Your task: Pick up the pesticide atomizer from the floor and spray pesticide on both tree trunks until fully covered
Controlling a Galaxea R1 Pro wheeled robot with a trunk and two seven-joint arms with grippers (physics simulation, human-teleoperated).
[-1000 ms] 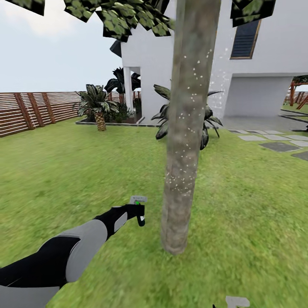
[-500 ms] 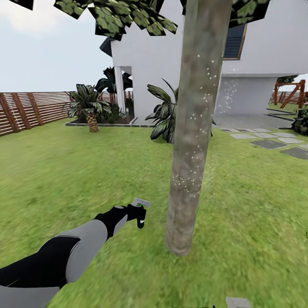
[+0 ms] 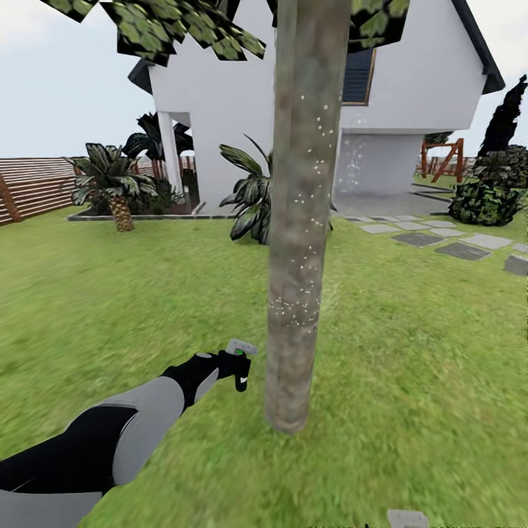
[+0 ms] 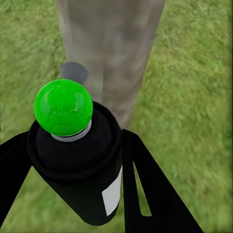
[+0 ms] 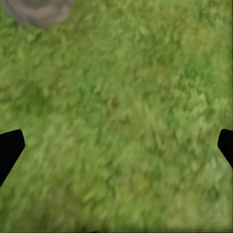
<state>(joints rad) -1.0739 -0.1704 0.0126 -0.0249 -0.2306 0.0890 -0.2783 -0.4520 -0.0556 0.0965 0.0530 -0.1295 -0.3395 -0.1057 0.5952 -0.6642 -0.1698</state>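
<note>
- I'm holding the pesticide atomizer (image 3: 239, 359) in the left tool (image 3: 236, 365); fingers closed around the dark bottle body, one each side, per left wrist cam.
- Atomizer is sitting low, just beside the tree trunk (image 3: 297, 242), not touching it. Green dot (image 4: 63, 107) on top, white label (image 4: 112, 192) on the side facing one finger.
- Trunk is showing white specks on mid and upper bark; lowest part near the lawn (image 3: 411, 352) looks bare. Judgement: coverage of this trunk is partial.
- Right tool (image 5: 116, 145): finger tips wide apart at frame edges, nothing between them, hanging over grass.
- Handling, judged: bottle is small, rigid, prob. light; smooth round wall may rotate or slip in a 2-finger grip. Best hold is mid-body, below the trigger head, keeping nozzle clear. Present hold looks about there.
- Risk, judged: bumping the trunk could twist the bottle off aim.
- Bkgd: white house (image 3: 411, 95), paving stones (image 3: 462, 251), palm-like plants (image 3: 110, 180), fence (image 3: 33, 187).
</note>
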